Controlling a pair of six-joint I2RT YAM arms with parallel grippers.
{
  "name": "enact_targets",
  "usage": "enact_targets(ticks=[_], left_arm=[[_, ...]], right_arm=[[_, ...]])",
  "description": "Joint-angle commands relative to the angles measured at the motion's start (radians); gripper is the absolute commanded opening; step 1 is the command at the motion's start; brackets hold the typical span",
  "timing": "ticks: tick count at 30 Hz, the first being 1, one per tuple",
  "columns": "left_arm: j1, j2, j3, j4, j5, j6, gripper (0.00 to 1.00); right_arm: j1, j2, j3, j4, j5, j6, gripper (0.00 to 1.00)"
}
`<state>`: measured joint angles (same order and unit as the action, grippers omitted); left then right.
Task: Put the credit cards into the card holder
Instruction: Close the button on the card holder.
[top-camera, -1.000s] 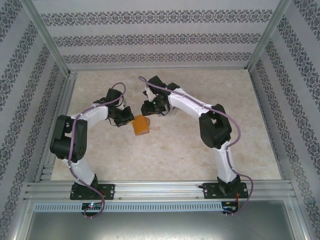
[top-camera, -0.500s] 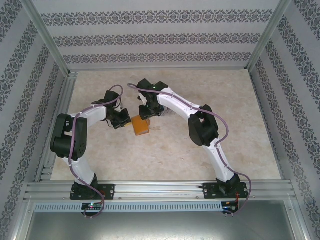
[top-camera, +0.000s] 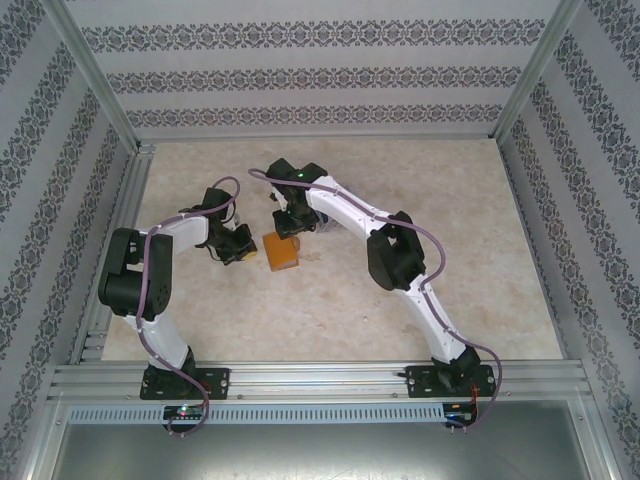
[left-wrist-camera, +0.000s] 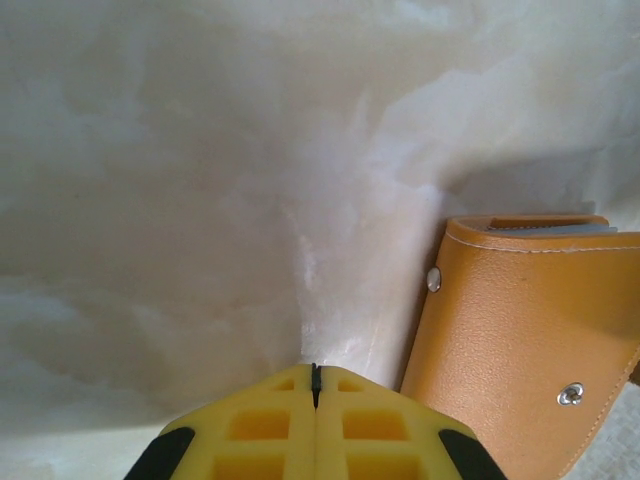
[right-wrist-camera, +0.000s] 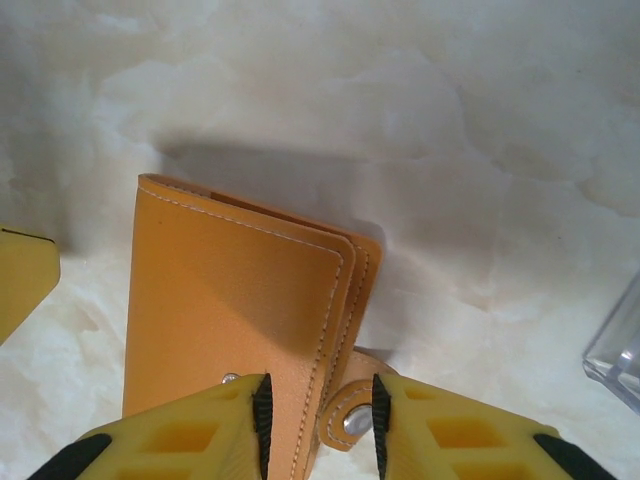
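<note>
Fingers (right-wrist-camera: 200, 430) of your right gripper (right-wrist-camera: 318, 400) stand partly apart, and the snap tab (right-wrist-camera: 350, 418) of the card holder (right-wrist-camera: 235, 300) sits in the gap between them. Whether either pad touches the tab is not clear, and nothing looks pinched. From those fingers the holder lies mostly to the left in the wrist view, its long axis slightly tilted.

Your left gripper (left-wrist-camera: 315, 375) is closed tight on nothing. The holder's side edge lies just beside it, to the right in its wrist view.

From above, the holder lies flat on the table (top-camera: 450, 180) between the two grippers, long axis running roughly near to far. Your left gripper is at its left edge and your right gripper is over its far end. The right arm looks better placed, since it already straddles the tab. Lifting the flap probably turns on closing squarely on that tab rather than on the stitched edge beside it.

The holder is folded shut: orange-tan, grained like leather, pale stitching along the rim, metal snaps showing. A thin grey-blue sliver (left-wrist-camera: 560, 228) peeks from one end; whether it is a pocket or a card, you cannot tell.

Beyond the holder, a clear plastic corner (right-wrist-camera: 615, 345) sits apart on the table.
</note>
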<state>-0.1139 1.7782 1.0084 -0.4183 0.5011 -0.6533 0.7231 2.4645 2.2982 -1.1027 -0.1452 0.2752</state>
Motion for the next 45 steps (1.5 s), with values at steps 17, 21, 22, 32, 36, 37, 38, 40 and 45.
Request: enact_targets(ticks=[17,21,22,32,36,37,38,40,45], left_arm=[[0.02,-0.02,-0.03,0.056,0.046,0.016,0.04],[0.02,-0.019,-0.028,0.056,0.047,0.015,0.04],[0.021,-0.019,-0.028,0.058,0.047,0.015,0.04],[0.021,-0.027,-0.031,0.08,0.063,-0.001,0.05],[0.02,-0.003,-0.042,0.109,0.096,-0.016,0.05],[0.02,-0.001,-0.047,0.118,0.102,-0.02,0.05],[0.021,-0.002,-0.051,0.129,0.11,-0.026,0.05],[0.019,-0.004,-0.051,0.139,0.122,-0.034,0.06],[0.002,-0.013,-0.056,0.16,0.137,-0.058,0.07]], right_arm=[[0.01,0.028,0.037,-0.081,0.072,-0.019,0.23],[0.009,0.021,0.031,-0.083,0.079,-0.019,0.19],[0.008,0.016,0.03,-0.082,0.081,-0.019,0.18],[0.004,-0.075,-0.076,-0.029,0.111,-0.009,0.11],[-0.004,-0.154,-0.196,0.072,0.089,0.019,0.1],[-0.009,-0.174,-0.229,0.105,0.074,0.029,0.1],[-0.013,-0.199,-0.27,0.148,0.053,0.041,0.09],[-0.022,-0.243,-0.347,0.237,0.019,0.064,0.06],[-0.065,-0.333,-0.542,0.487,-0.114,0.155,0.04]])
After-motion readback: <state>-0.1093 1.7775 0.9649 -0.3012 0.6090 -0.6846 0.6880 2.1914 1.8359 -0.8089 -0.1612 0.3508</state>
